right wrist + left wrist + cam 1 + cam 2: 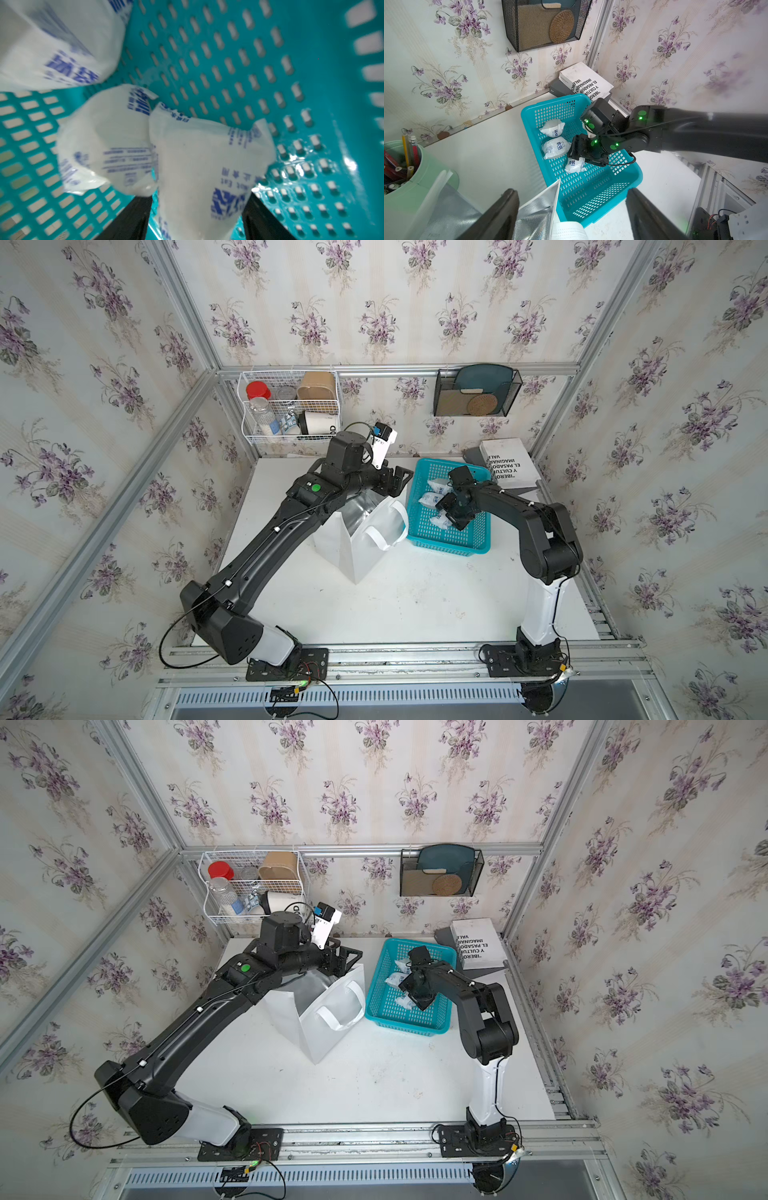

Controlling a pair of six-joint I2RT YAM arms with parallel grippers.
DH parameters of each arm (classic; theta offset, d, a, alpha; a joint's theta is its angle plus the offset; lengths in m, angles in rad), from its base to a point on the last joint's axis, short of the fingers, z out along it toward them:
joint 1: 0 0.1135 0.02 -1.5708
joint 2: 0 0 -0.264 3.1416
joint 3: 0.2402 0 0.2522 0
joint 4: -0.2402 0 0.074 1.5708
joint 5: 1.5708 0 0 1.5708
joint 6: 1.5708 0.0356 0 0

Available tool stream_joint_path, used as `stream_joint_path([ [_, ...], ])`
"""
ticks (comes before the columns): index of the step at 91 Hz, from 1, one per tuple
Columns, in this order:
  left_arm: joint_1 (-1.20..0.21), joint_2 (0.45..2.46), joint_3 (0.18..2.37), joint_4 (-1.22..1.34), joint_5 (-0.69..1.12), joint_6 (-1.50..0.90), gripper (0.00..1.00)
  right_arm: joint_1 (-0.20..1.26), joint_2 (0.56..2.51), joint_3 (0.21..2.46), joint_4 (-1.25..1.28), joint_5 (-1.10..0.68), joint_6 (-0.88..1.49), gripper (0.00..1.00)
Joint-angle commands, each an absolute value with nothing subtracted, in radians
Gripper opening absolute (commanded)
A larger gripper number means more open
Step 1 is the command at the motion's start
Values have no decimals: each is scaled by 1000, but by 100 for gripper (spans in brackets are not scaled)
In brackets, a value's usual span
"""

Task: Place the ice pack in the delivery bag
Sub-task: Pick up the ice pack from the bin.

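Right wrist view: ice pack (199, 166) lies between jaws of right gripper (197, 207)

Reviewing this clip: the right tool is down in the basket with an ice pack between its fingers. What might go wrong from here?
1. The pack between the right tool's fingers looks soft and slick, so it might slip on the way out of the basket.
2. A second pack lies close beside it and may get dragged along.
3. The left tool stands open over the bag's rim, holding nothing. The arms could bump there.
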State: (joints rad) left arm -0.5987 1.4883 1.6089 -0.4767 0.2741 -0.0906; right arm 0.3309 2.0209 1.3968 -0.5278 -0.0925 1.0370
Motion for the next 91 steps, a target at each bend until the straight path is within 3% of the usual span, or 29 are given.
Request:
stream_joint_path([
  [1,-598,1489,1608,-471,270,-78,85,329,2041,1377,-573,-79,1050,72],
  [8,-598,1494,1604,-468,268,-77,85,330,2050,1369,-571,-84,1040,67],
  [18,-599,1493,1604,-461,263,-78,84,331,2025,1375,-538,-99,978,48],
  [35,-599,1426,1557,-406,134,-65,83,354,1739,1376,-412,19,796,35],
  [50,-596,1234,1410,-202,-136,-32,85,401,1528,1346,-153,-188,670,31],
  [64,-595,1098,1327,-67,-314,26,85,548,1511,1428,-37,-355,542,31],
  [79,-594,1019,1296,-42,-421,105,86,714,1629,1598,-151,-342,363,31],
  [91,-592,963,1252,-205,-428,141,88,790,1688,1683,-249,-296,252,31],
])
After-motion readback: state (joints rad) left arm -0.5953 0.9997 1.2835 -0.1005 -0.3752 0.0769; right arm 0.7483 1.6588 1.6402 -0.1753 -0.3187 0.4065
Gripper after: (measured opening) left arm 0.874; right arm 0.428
